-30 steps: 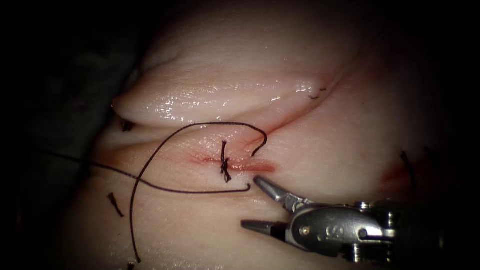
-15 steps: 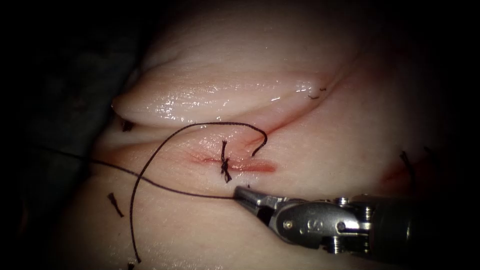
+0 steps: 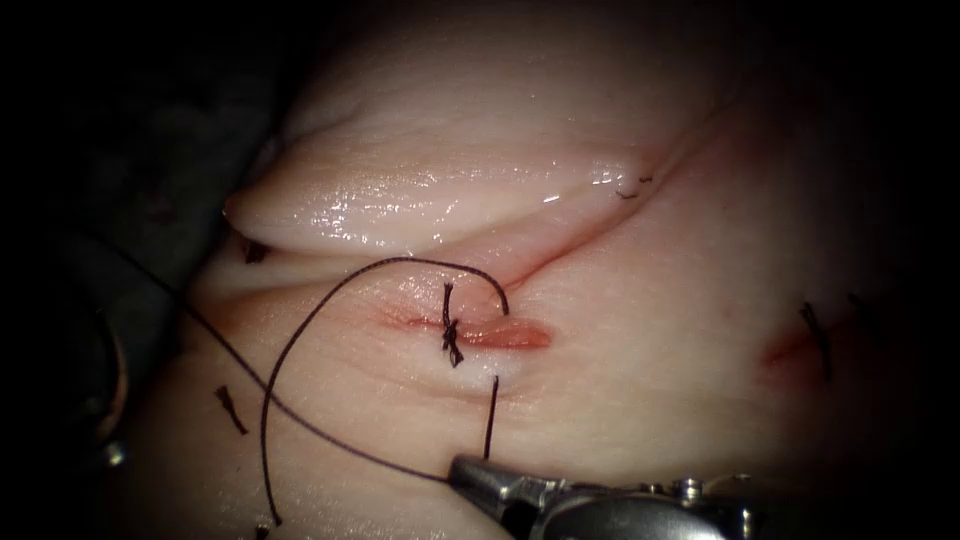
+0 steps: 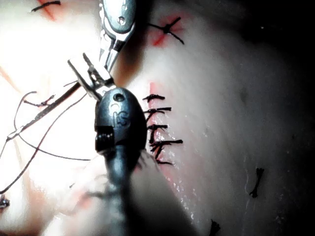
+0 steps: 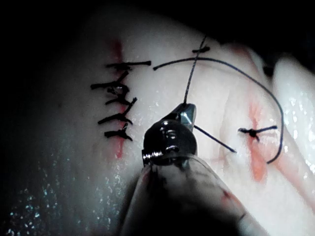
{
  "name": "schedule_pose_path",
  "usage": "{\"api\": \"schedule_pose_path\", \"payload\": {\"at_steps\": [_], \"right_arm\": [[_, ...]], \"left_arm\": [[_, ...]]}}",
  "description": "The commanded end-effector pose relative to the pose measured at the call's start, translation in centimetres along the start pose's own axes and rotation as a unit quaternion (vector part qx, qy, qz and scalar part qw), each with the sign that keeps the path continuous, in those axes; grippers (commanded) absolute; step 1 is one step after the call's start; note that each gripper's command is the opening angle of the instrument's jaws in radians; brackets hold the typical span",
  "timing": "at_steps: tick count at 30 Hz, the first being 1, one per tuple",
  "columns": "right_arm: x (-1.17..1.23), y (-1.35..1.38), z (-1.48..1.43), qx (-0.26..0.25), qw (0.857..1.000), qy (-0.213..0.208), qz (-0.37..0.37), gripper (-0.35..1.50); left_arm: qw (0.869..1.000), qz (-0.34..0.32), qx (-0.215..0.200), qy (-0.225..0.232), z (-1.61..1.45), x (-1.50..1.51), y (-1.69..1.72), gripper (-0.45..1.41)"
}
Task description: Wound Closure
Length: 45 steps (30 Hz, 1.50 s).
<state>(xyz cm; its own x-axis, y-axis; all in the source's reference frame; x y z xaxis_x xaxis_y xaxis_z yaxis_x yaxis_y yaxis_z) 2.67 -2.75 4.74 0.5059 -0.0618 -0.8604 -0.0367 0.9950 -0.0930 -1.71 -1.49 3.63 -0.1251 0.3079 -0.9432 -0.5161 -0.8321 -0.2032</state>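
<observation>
Endoscope view, wound closure on tissue (image 3: 640, 400): pale, wet and glossy, with a smooth rounded fold (image 3: 400, 200) at 12 o'clock of the cut (image 3: 520, 337).
- The cut is a short slit with edges tinged red. One dark knot (image 3: 451, 337) crosses its left end, its ends frayed.
- Right tool (image 3: 465, 470), bright steel, lies at 6 o'clock of the knot. Its jaws are closed on the thread (image 3: 300, 415).
- A short, taut length of thread runs from the jaws toward 12 o'clock into the tissue. The long strand runs off toward 10 o'clock into the dark.
- A second strand, the loop (image 3: 330, 300), rises from 7 o'clock, arches over the knot and ends just at its 2 o'clock.
- Right wrist view: the right tool (image 5: 186, 109) is clamped on the thread (image 5: 194, 73), beside a row of stitches (image 5: 118, 98).
- Left wrist view: left tool (image 4: 93, 81), black wrist and steel tip. I cannot tell what it holds.
- I cannot tell where the needle lies.
- Cut ends of thread (image 3: 230, 410) lie loose at 8 o'clock, and a tied stitch lies across another red cut at 3 o'clock, well apart.
- Edges: the tissue drops into shadow at 9 o'clock.
- Open room: bare, smooth tissue from 3 to 5 o'clock of the cut.
</observation>
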Motion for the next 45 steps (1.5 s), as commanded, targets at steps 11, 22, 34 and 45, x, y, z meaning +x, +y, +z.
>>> {"api": "schedule_pose_path", "payload": {"at_steps": [11,22,34,45], "right_arm": [[0.73,-0.77,-0.15,0.068,0.997,0.048,-0.012,-0.35],[1.04,-1.05,-0.19,0.111,0.991,0.072,-0.007,-0.35],[1.01,-0.70,-0.19,0.064,0.993,0.093,0.022,1.28],[0.46,-0.01,-0.57,0.000,0.996,0.068,0.053,1.43]], "left_arm": [[1.000,0.013,0.009,-0.016,0.13,-0.25,0.16,-0.45],[1.000,0.016,0.005,-0.016,0.19,-0.30,0.20,-0.45],[1.000,0.017,0.001,-0.025,0.31,-0.42,0.09,-0.45],[0.982,0.146,0.053,-0.108,0.58,-0.75,-0.84,-0.45]]}}
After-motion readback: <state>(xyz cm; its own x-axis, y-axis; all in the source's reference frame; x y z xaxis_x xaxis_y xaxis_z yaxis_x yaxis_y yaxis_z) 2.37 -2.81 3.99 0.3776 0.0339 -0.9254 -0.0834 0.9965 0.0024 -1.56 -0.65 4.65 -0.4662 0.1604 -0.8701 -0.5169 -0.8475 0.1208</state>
